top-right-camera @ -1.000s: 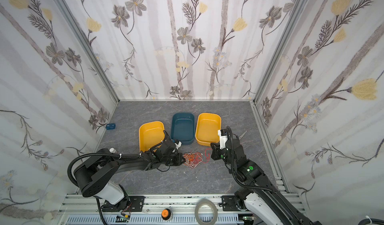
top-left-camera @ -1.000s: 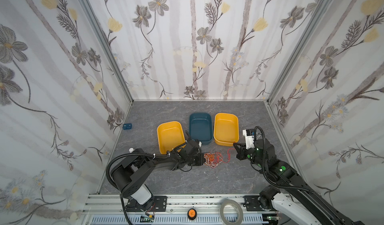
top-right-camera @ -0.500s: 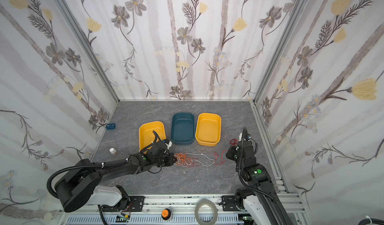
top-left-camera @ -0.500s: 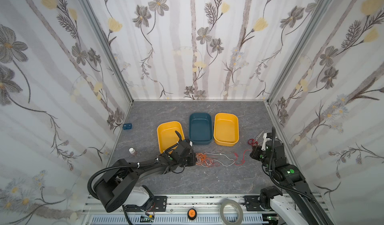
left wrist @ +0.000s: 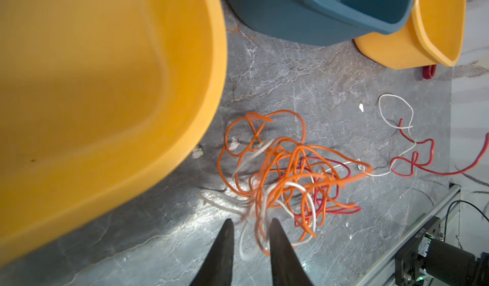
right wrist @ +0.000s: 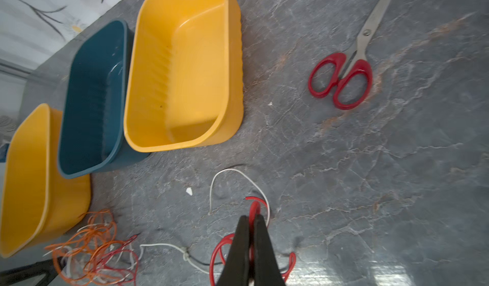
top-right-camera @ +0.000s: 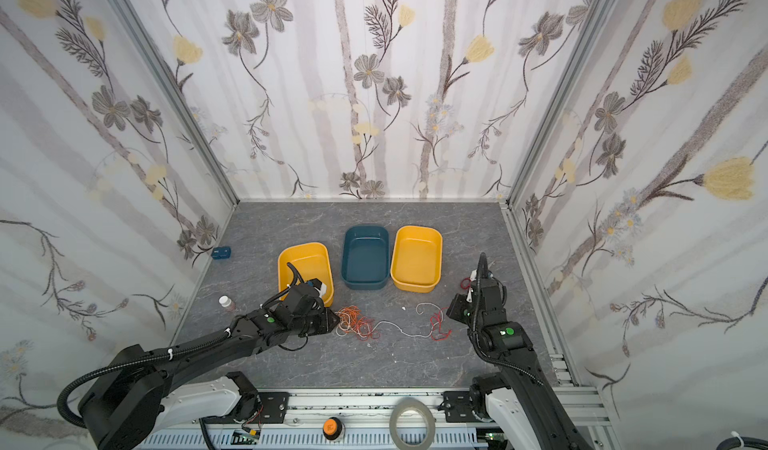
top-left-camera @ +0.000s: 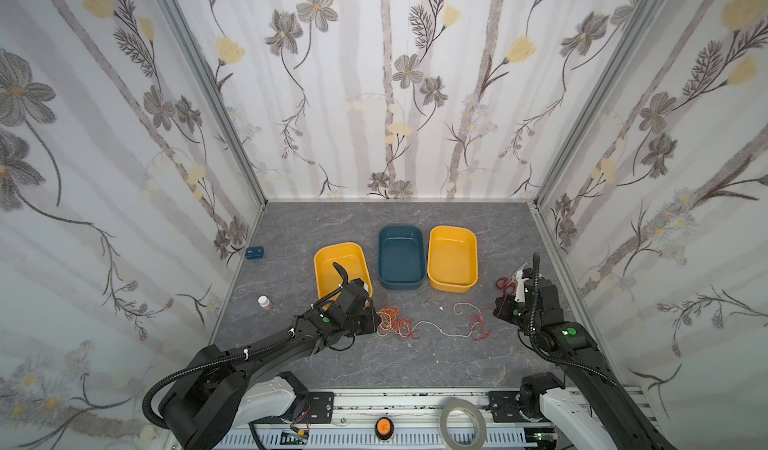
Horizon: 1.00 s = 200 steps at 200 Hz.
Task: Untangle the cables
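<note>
With the right claw (right wrist: pixel 251 217) clamped on the red cable (right wrist: pixel 254 205) and the left claw (left wrist: pixel 251 220) parted, the orange tangle (left wrist: pixel 291 163) at its 3 o'clock could be dragged tighter.

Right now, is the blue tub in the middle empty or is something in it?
Empty. The blue tub shows only its bare floor in both top views; the cables lie outside it.

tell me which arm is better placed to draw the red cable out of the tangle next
Right, probably. The right gripper is shut on the red cable, well away from the orange tangle. The left gripper is open at that tangle, better suited to pinning it.
</note>
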Available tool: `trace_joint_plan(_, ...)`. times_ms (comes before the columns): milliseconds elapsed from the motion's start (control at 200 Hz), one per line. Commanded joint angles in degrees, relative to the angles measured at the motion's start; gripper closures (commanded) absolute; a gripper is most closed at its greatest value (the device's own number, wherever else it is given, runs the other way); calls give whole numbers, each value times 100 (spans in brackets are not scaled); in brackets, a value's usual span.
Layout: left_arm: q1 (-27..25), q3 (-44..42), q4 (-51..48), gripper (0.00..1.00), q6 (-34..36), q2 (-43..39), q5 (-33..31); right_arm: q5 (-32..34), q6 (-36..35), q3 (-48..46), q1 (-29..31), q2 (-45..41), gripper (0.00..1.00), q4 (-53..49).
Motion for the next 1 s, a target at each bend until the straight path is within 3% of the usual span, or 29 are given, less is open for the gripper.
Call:
trace_joint_plan(0, 8, 300, -348, 62, 237, -61, 39, -865, 96, -34, 22, 84, 100, 623)
trace_joint_plan(60, -1, 524, -632, 49, 335, -112, -108, -1039, 103, -18, 55, 136, 100, 696)
trace_joint_plan(275, -354, 968, -148, 31, 383, -137, 298, -1191, 169, 21, 182, 155, 100, 791)
trace_joint_plan(545, -958, 1122, 1322, 30, 158, 977, 868, -1952, 847, -8, 199, 19, 100, 1687)
trace_joint_plan(994, -1587, 1431, 2233, 33, 1919, 2264, 1286, -2484, 1604, 51, 190, 213, 100, 2388)
